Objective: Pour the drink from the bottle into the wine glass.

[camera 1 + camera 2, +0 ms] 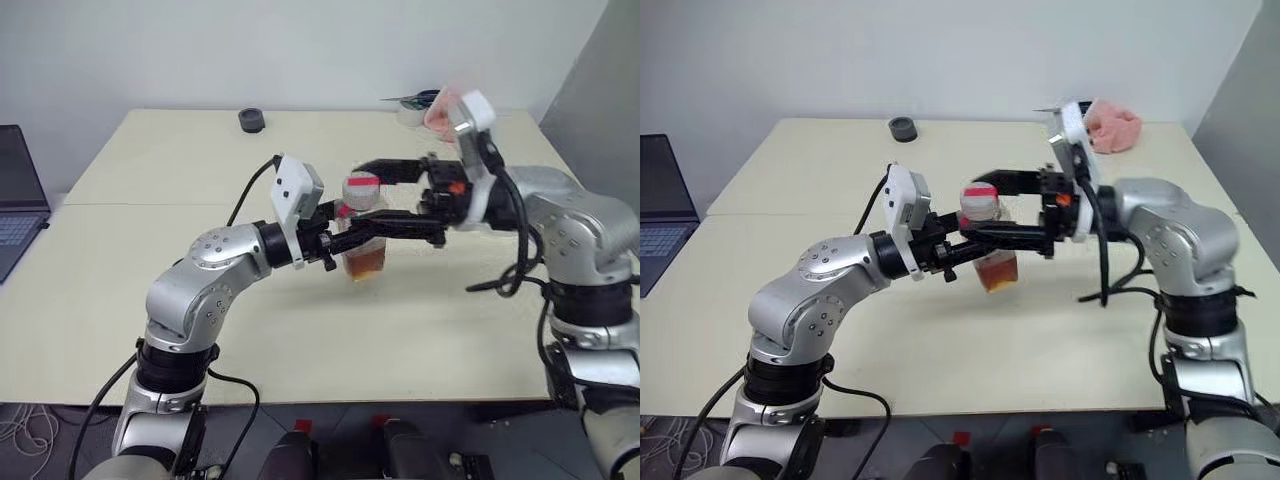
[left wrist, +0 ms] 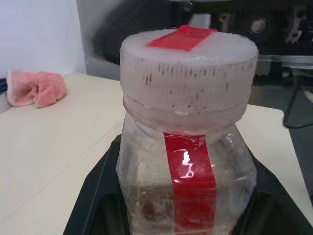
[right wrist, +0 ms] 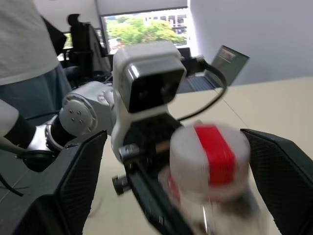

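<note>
The task is at an early stage: the bottle (image 1: 362, 232) is lifted off the worktop (image 1: 234, 310) near the middle of the frame, but its cap (image 1: 361, 188) is not yet off, so no drink (image 1: 365, 262) can have been poured. Unscrewing, bringing the bottle to a glass and tipping it all remain, as far as I can judge. The left claw (image 1: 352, 240) is clamped tight around the bottle's body, holding it in the air. The right claw (image 1: 392, 198) reaches in from the right of the frame with its fingers spread wide on either side of the cap, touching nothing that I can make out. The bottle stands nearly upright, long axis vertical with a slight lean, cap pointing up, the amber liquid settled in its lower part.
</note>
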You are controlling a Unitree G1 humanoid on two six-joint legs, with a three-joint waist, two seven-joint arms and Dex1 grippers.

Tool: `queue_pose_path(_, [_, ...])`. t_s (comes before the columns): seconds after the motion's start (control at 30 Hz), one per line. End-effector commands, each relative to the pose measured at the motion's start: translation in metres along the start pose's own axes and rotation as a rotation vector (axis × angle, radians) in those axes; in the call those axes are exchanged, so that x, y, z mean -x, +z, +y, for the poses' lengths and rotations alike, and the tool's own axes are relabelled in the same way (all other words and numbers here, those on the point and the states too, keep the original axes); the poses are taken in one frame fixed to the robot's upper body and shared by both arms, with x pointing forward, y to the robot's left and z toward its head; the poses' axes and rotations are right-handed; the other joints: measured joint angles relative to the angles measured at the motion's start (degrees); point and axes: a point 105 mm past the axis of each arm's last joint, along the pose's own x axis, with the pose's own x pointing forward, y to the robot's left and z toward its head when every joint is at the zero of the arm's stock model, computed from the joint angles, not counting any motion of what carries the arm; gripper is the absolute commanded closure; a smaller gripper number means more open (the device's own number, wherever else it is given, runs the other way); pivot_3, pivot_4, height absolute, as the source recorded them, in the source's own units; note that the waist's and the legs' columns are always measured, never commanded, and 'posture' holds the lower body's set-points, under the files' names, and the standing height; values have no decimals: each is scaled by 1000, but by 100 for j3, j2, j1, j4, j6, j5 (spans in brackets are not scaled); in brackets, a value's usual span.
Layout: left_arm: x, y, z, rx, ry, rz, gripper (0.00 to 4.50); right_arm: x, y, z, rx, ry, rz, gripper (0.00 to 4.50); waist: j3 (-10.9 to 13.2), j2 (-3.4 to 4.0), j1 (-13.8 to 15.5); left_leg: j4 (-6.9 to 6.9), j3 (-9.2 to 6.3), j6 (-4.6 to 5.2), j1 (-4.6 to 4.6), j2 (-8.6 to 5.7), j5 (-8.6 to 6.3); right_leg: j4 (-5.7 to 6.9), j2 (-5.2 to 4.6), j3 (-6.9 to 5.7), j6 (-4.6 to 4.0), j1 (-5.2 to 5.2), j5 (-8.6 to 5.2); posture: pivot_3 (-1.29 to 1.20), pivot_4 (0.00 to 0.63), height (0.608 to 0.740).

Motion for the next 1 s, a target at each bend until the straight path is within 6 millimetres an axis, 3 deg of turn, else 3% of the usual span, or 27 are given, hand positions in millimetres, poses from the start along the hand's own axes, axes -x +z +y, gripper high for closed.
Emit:
queue_pose_path(0.03, [3,11,7,-36,36,-38,2576,1,13,14,76,-66,-30,45,0,1,-3,-1,0,0,0,0,0,0,0,0,0,0,0,0,150,740])
queue_pose_path(0.33, [-5,14,8,-43,6,-43,2576,-26,17,17,123,-307,-137,45,1,2,-19,-1,-1,-1,2,2,1,5,4,1,0,-4,0,0,150,740])
queue_pose_path(0.8, [-8,16,8,-41,-8,-44,2576,-33,14,0,149,-455,-153,45,1,3,-24,-2,-1,-1,3,2,1,5,5,0,0,-3,0,0,150,740])
queue_pose_path(0.9, [-8,16,7,-40,-3,-47,2576,-33,14,-1,146,-455,-156,628,1,3,-23,-1,0,-1,3,2,1,5,6,0,0,-3,0,0,150,740])
queue_pose_path(1.0, [-8,17,6,-39,-3,-49,2576,-33,14,0,143,-451,-159,1706,1,3,-23,-2,0,-1,3,2,1,5,6,0,0,-3,0,0,150,740])
